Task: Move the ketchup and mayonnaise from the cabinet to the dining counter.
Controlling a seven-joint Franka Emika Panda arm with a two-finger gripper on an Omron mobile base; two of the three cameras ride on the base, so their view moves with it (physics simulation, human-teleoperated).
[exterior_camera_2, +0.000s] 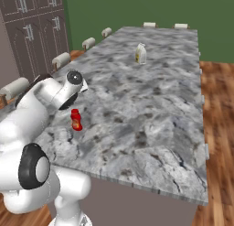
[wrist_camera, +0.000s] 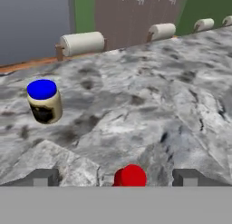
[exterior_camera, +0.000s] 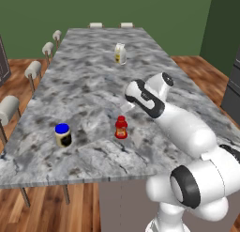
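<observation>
The ketchup (wrist_camera: 130,175) stands on the dining counter (wrist_camera: 149,105) directly below the hand, a little beyond the two fingertips (wrist_camera: 43,177) of the gripper (wrist_camera: 115,178), touching neither. The mayonnaise (wrist_camera: 44,101) stands on the same counter ahead of the hand and off to its left, well apart from the ketchup. Beyond the counter's far edge in the hand view, stools (wrist_camera: 84,42) line up side by side. A small carton (exterior_camera: 120,54) stands on the counter well away from the hand, toward its far end in the left base view.
</observation>
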